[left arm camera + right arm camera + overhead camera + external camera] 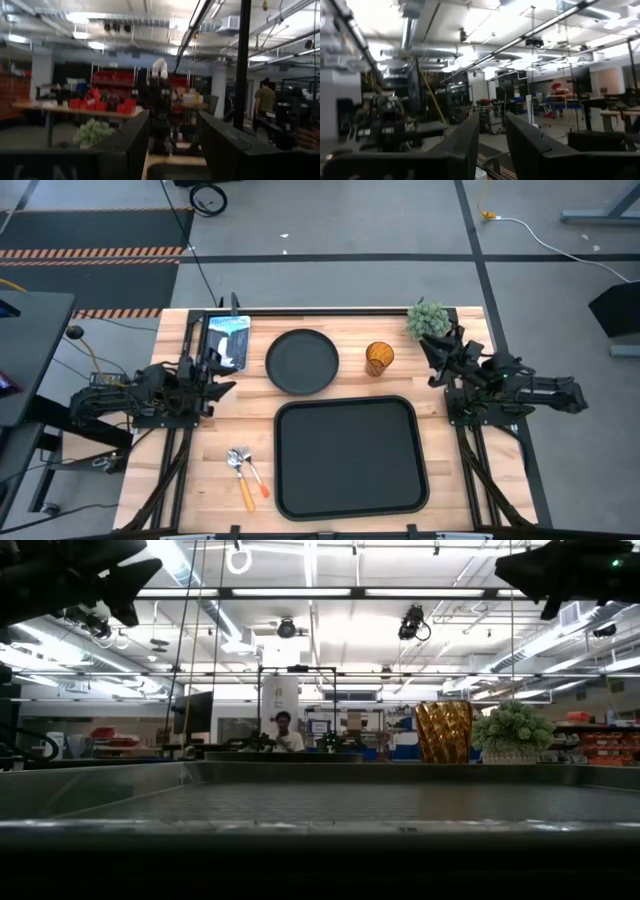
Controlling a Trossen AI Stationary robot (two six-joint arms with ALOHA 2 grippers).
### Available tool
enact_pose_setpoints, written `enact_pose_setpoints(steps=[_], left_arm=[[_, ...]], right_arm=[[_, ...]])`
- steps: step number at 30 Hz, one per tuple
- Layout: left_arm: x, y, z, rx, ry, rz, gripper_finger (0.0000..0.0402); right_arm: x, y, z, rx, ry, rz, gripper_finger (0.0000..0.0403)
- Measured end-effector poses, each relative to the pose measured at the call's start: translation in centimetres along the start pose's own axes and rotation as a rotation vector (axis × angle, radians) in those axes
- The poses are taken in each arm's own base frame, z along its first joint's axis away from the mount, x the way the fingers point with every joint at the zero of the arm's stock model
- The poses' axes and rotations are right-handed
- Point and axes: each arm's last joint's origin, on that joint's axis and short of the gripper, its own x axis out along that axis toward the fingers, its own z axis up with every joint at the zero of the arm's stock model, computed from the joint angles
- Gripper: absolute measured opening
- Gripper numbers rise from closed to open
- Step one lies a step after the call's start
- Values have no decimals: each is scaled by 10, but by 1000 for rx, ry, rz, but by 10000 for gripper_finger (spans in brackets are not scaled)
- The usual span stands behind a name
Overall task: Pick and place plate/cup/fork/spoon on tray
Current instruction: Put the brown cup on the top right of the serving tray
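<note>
Here, beyond the tray (347,457): plate (301,361), cup (379,358), a plant (427,319). Left of it: fork (257,478), spoon (241,477). My 2 grippers, left (222,376) and right (435,360), gape, empty.

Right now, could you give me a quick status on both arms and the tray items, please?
Left tool and right tool open, parked at table sides. Tray empty; plate, cup, fork, spoon still on table. Nothing blocking.

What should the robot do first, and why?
Probably the right gripper should reach down toward the cup. The tray holds nothing yet, both arms wait at the table's sides, and the cup stands closest to the right one. Its fingers show a gap, so it looks ready to grab.
</note>
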Motion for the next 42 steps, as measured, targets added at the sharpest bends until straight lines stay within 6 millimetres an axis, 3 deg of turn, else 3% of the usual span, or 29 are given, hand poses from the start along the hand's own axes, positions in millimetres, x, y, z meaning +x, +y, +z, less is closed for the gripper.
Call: enact_pose_setpoints(steps=[9, 19, 29, 42], left_arm=[[0, 1, 3, 68, -34, 47, 172], [-3, 12, -4, 86, 31, 423, 172], [-3, 12, -3, 65, 10, 422, 172], [-3, 12, -4, 47, 15, 427, 172]], right_arm=[[9, 4, -12, -66, 91, 3, 103], [38, 3, -18, -70, 396, -157, 103], [66, -7, -17, -8, 840, -268, 103], [115, -34, -21, 33, 1167, -255, 111]])
